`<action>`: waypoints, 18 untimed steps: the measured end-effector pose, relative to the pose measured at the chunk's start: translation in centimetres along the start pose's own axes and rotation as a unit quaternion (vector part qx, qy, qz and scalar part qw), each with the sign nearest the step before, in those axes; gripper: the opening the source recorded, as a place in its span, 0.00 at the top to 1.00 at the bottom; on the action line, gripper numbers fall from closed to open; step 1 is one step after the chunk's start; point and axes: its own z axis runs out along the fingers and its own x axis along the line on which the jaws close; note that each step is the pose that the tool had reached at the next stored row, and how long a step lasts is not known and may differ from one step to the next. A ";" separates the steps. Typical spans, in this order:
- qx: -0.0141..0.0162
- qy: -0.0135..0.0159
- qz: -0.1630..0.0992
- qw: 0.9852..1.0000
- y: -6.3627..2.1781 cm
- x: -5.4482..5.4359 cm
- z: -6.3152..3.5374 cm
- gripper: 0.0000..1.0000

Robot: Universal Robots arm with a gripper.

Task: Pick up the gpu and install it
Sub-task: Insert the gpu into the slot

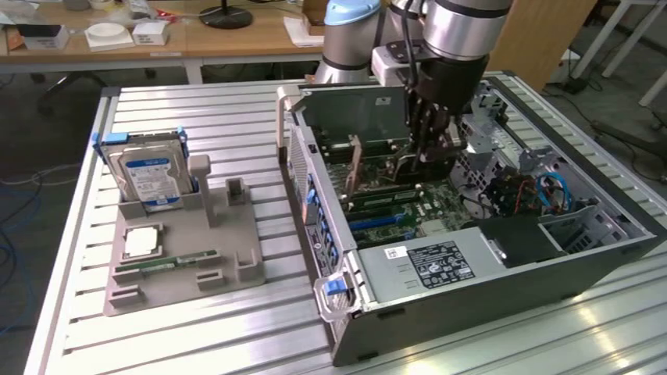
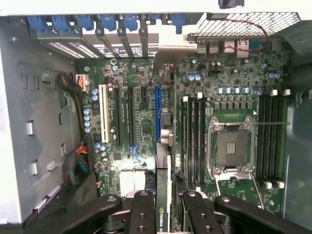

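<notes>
— Where is the gripper point(image 1: 429, 152)?

— Down inside the open computer case point(image 1: 469, 273), hanging from the arm close over the motherboard point(image 2: 141, 97).

— Is anything in it?

— Yes. The gpu point(image 2: 163, 214) stands on edge between its fingers point(image 2: 142, 207). One black finger presses against each face of the card, so the jaws are drawn in narrow around the thin dark board. A printed logo shows on the card's upper edge.

— Is the card seated?

— I cannot tell. Its lower edge is hidden beneath the gripper and behind the card itself.

— What lies under the gripper?

— Expansion slots. A long blue slot point(image 2: 157, 112) runs along the board just past the card's end, roughly in line with its edge. A white slot point(image 2: 103, 114) lies parallel to it, farther off to one side of the gripper. On the opposite side sits the bare CPU socket point(image 2: 231, 146), with memory slots point(image 2: 192, 136) between it and the card.

— And outside the case?

— Well apart from the gripper, toward the exterior view's left, a grey holder point(image 1: 240, 258) rests on the slatted table point(image 1: 208, 117). A hard drive point(image 1: 151, 176) stands upright in it, and a narrow memory stick point(image 1: 167, 262) lies flat in it.
</notes>
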 end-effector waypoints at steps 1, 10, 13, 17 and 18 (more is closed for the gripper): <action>0.000 0.000 0.000 1.000 0.11 0.0 0.08 0.74; 0.000 0.000 0.000 1.000 0.90 0.2 0.60 0.74; 0.000 0.000 0.000 1.000 0.99 0.3 1.06 0.74; 0.000 0.000 0.000 1.000 1.11 0.3 1.77 0.74; 0.000 0.000 0.000 1.000 1.15 0.3 1.96 0.74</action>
